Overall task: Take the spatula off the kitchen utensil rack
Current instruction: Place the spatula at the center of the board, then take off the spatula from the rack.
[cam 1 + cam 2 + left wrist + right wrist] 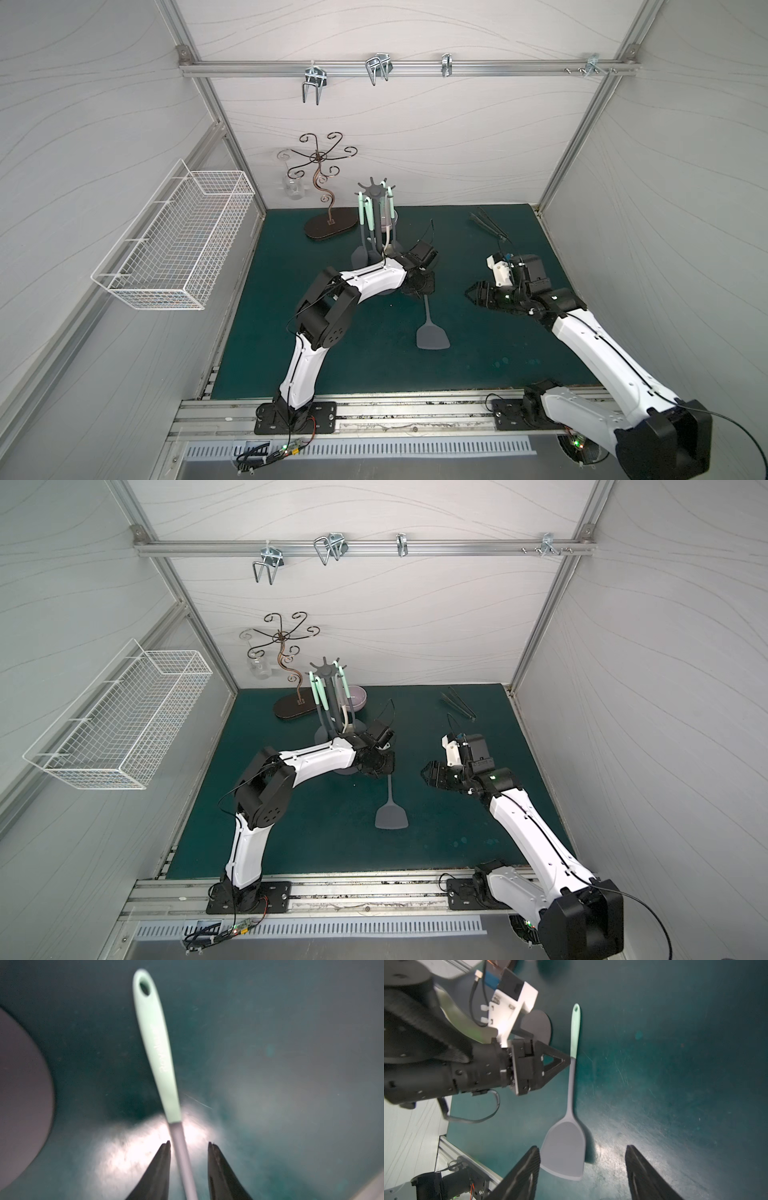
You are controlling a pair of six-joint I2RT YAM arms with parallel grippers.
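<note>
**Item 1, spatula**: grey flat blade, thin grey shaft, mint-green handle with a hanging hole. Off the rack, flat on the dark green mat near its middle, blade toward the arm bases. Well apart from every mat edge, with bare mat around the blade.

**Item 2, kitchen utensil rack**: dark grey upright pole, pegged hub, round base. Stands toward the back; other mint-handled utensils hang from it. Its base lies just beside the spatula's handle end.

**Item 3, left gripper**: black, pointing down over the shaft close to the handle. Jaws parted, shaft between them, clear gap on one side. The left wrist view is blurred; possibly one finger grazes the shaft.

**Item 4, right gripper**: jaws spread wide, holding nothing, above open mat to the right of the spatula.

**Item 5, surroundings**: bronze scrolled-wire stand and black tongs along the back edge. White wire basket on the left wall.
</note>
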